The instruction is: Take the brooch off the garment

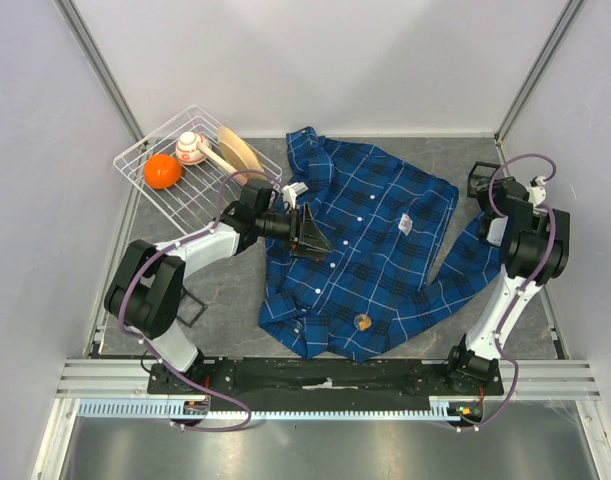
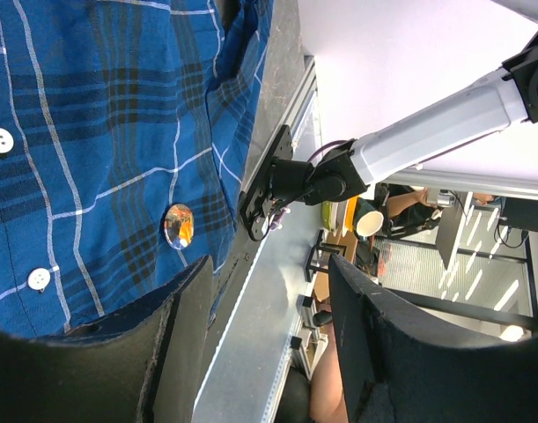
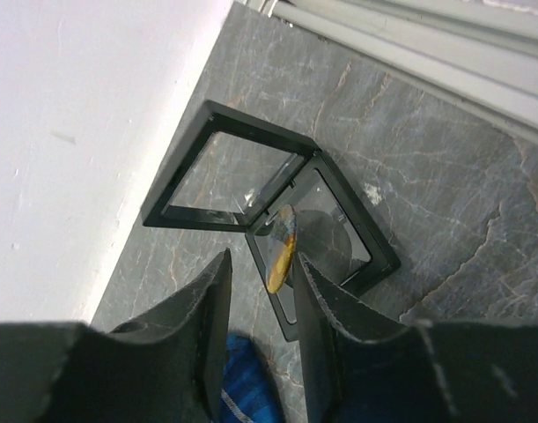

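The blue plaid shirt [image 1: 370,235] lies spread on the grey table. A round orange-and-silver brooch [image 1: 363,321] sits on its lower front, and it also shows in the left wrist view [image 2: 179,226]. My left gripper [image 1: 310,240] hovers over the shirt's left side, open and empty [image 2: 269,344]. My right gripper [image 1: 493,205] is at the far right over an open black frame case [image 3: 277,220]. It is open [image 3: 261,264]. A second round orange disc [image 3: 282,249] stands edge-on just beyond its fingertips, over the case's lower half; I cannot tell whether it touches a finger.
A white wire rack [image 1: 145,150] at the back left holds an orange fruit [image 1: 162,171], a cup and plates. A black square frame [image 1: 190,305] lies by the left arm. Walls close in the table on the left, back and right.
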